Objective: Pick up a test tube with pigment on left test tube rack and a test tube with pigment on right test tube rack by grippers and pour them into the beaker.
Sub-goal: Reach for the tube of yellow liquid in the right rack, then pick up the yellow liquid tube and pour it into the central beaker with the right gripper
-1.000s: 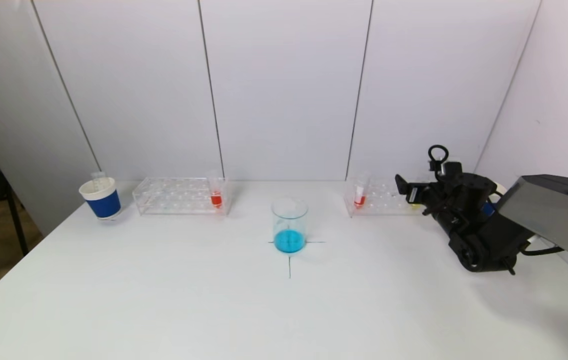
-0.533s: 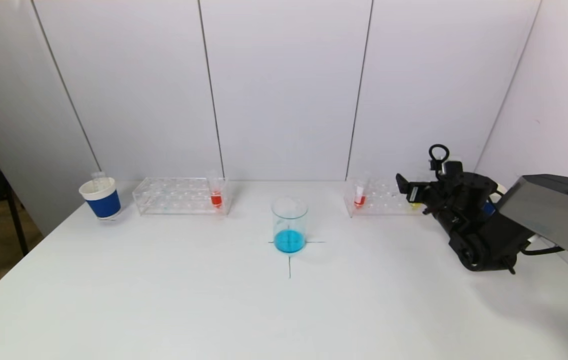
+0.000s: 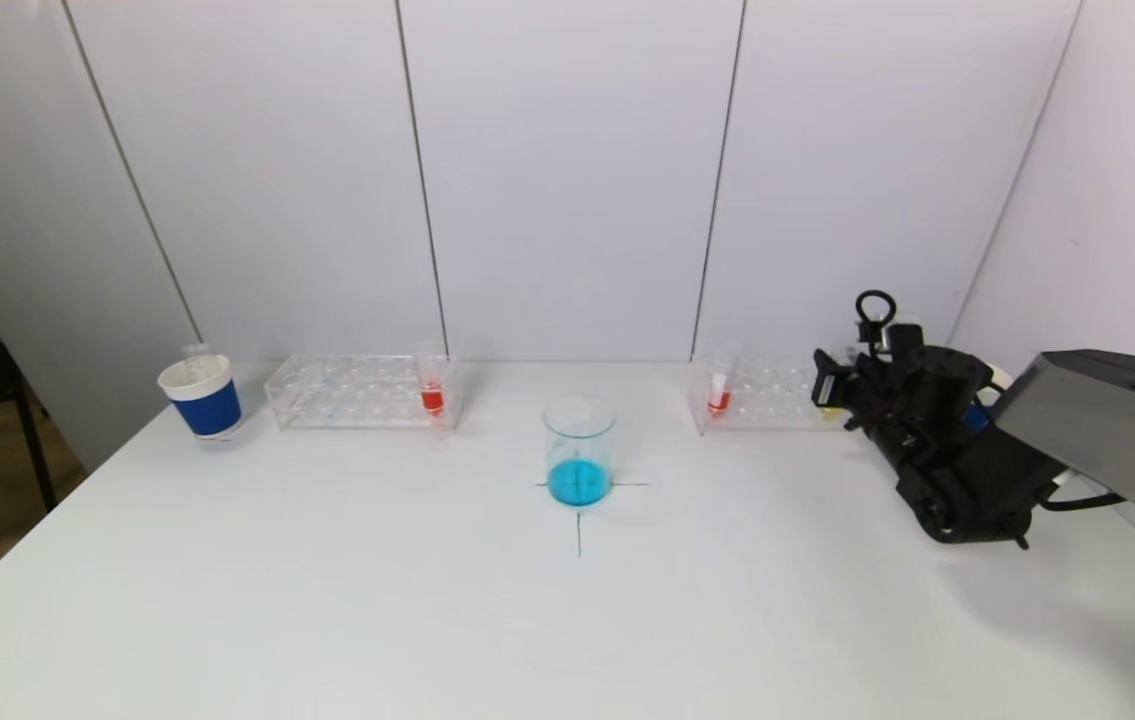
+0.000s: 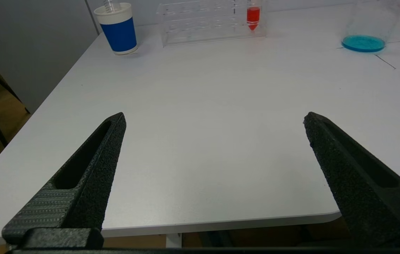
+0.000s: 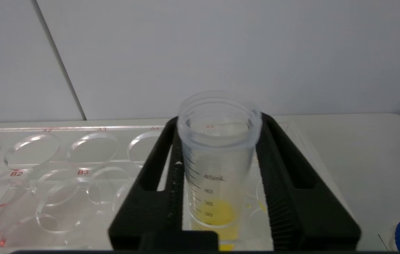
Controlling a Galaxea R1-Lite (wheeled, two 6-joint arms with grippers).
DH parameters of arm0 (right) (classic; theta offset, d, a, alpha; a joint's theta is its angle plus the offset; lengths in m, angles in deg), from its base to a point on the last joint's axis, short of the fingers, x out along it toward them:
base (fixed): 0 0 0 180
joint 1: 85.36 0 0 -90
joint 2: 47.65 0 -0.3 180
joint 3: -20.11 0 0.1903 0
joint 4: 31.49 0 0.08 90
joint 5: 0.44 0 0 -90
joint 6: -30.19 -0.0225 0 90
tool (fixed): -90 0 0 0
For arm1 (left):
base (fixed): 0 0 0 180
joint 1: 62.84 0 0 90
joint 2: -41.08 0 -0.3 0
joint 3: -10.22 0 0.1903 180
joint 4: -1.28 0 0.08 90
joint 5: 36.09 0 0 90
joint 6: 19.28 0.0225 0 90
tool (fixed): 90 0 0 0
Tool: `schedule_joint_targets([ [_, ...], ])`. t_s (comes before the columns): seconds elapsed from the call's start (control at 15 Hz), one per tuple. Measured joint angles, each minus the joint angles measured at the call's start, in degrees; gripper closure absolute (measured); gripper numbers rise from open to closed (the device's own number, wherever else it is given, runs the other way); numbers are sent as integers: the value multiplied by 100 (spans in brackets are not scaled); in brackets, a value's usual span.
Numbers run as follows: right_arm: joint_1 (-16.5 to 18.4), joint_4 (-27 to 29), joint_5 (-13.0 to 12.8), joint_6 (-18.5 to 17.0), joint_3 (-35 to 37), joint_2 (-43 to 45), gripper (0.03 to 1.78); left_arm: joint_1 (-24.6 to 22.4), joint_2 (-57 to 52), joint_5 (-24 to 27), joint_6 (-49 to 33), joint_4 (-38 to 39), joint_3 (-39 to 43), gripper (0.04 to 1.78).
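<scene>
Your right end effector (image 5: 217, 169) is closing on the clear graduated test tube (image 5: 217, 155) with yellow pigment, seated in the right rack (image 5: 62, 155). Left end effector (image 4: 214, 148) gapes wide over the table (image 4: 203, 106).

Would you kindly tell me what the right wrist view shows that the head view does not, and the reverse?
Only the right wrist view shows the right gripper closing on the yellow-pigment tube, which stands in the right rack. Only the head view shows the beaker of blue liquid, the left rack and the left cup. Both show the right rack and its red-pigment tube.
</scene>
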Motion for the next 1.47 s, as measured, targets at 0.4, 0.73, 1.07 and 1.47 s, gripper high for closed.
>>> schedule_joint_targets([
  [0.4,-2,-2,0,-11,2,-2,127,0,0,0,0,1,0,6],
  [0.73,0,4,0,-2,16,20,127,0,0,-2,0,1,0,6],
  [1.07,0,72,6,0,71,215,127,0,0,0,6,0,0,6],
  [1.47,9,83,33,24,280,653,127,0,0,0,0,0,0,6],
])
